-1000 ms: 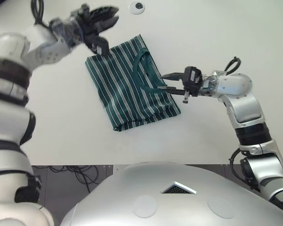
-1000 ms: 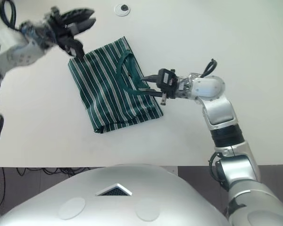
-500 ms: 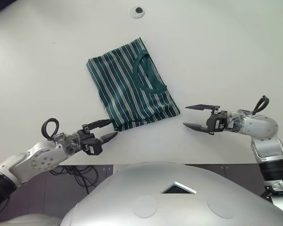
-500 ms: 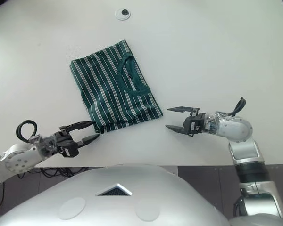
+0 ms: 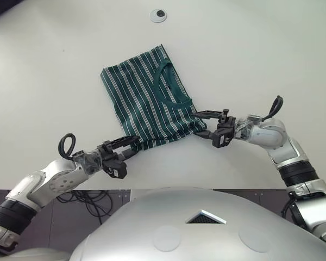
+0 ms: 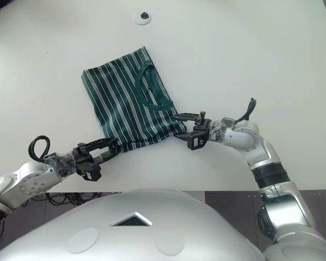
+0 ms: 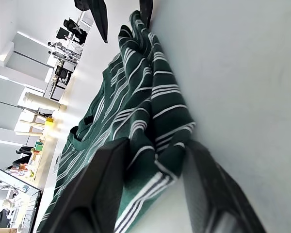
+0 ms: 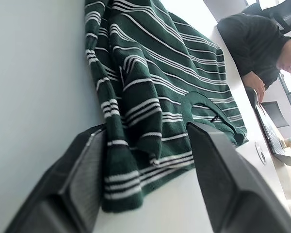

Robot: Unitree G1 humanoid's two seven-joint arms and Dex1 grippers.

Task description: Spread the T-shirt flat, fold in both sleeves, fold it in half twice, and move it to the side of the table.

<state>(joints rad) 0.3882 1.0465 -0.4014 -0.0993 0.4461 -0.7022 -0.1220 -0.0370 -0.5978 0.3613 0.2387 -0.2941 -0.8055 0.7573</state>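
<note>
Astride the T-shirt's (image 5: 149, 103) near corners, left gripper (image 5: 135, 144) and right gripper (image 5: 196, 124) gape.

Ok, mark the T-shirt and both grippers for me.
T-shirt (image 5: 144, 103), left eye view, striped middle.
left gripper (image 5: 135, 144), left eye view, midway between fingertips.
right gripper (image 5: 196, 123), left eye view, midway between fingertips.
</note>
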